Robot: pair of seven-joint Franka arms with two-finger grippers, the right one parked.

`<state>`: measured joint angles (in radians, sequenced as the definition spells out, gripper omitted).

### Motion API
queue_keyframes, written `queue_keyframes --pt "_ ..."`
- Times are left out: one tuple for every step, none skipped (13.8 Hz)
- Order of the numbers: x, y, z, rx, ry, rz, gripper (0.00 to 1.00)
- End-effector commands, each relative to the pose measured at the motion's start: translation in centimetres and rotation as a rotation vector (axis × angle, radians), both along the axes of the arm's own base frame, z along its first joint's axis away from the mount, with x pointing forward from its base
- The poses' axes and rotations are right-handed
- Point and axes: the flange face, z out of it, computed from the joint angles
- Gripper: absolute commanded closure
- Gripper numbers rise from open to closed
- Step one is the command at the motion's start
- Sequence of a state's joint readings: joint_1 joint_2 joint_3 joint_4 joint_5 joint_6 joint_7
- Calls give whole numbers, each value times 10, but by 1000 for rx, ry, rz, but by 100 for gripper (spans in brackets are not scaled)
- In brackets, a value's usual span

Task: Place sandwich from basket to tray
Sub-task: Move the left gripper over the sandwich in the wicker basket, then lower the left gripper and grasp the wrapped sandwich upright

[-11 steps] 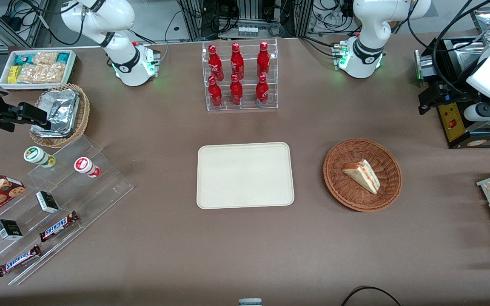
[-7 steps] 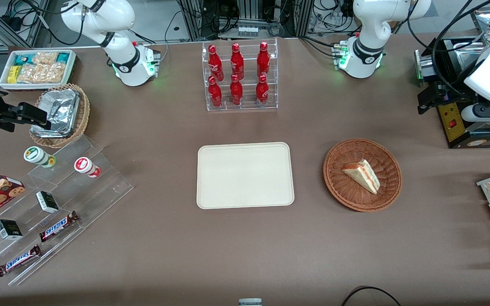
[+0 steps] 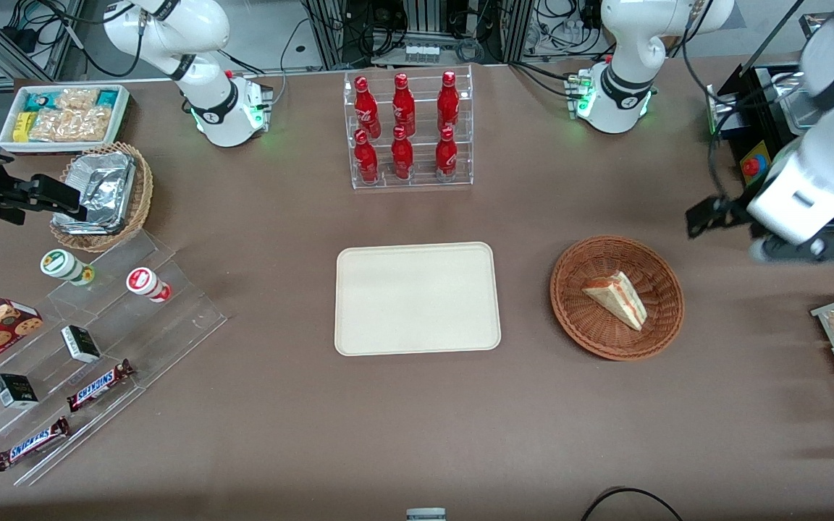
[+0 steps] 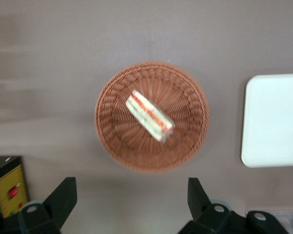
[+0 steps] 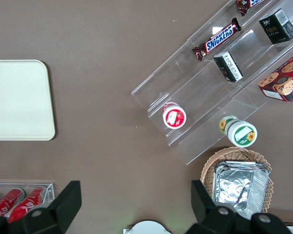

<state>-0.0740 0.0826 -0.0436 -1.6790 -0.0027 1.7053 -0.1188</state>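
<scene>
The brown table [image 3: 279,405] carries everything. Near its middle lies the cream-white tray [image 3: 417,298] [image 4: 276,119] [image 5: 17,100], flat and bare, closer to the front-camera edge than the clear rack of red bottles [image 3: 408,129]. Beside the tray, toward the working arm's end of the table, sits the reddish-brown wicker basket [image 3: 591,329] [image 4: 117,141], well apart from the tray's rim. The gripper [image 3: 706,217] [image 4: 132,204] hangs in the air above the tabletop just off the basket's rim, toward the edge where the arm bases stand, touching nothing; in the left wrist view its two black fingers [image 4: 63,195] stand spread wide with only tabletop and basket rim between them. The sandwich [image 3: 616,298] [image 4: 149,115] lies inside the basket, a triangular white-bread wedge with red and green layers.
</scene>
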Motion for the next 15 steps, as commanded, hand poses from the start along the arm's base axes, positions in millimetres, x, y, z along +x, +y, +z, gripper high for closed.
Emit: queue_keyframes --pt "-6 -5 -49 8 -40 108 0" --pt "-8 -6 -72 5 -61 183 0" --pt "-13 -14 -92 1 -82 231 0" --pt "-21 -19 -116 -5 -102 318 0" --pt "-29 -24 -137 -12 -123 415 0" --pt "-39 -33 -155 -24 -146 484 0" --pt "-43 -36 -165 -41 -174 557 0" --pt "-44 -38 -174 -51 -182 635 0" --pt "-47 -49 -180 -56 -178 684 0" --pt "-49 -52 -192 -46 -158 710 0" --pt "-51 -51 -204 -37 -141 726 0" --pt "-50 -52 -216 -36 -135 761 0" --pt "-50 -52 -228 -27 -120 778 0" --pt "-51 -52 -238 -15 -103 777 0" --pt "-51 -51 -247 -10 -94 778 0"
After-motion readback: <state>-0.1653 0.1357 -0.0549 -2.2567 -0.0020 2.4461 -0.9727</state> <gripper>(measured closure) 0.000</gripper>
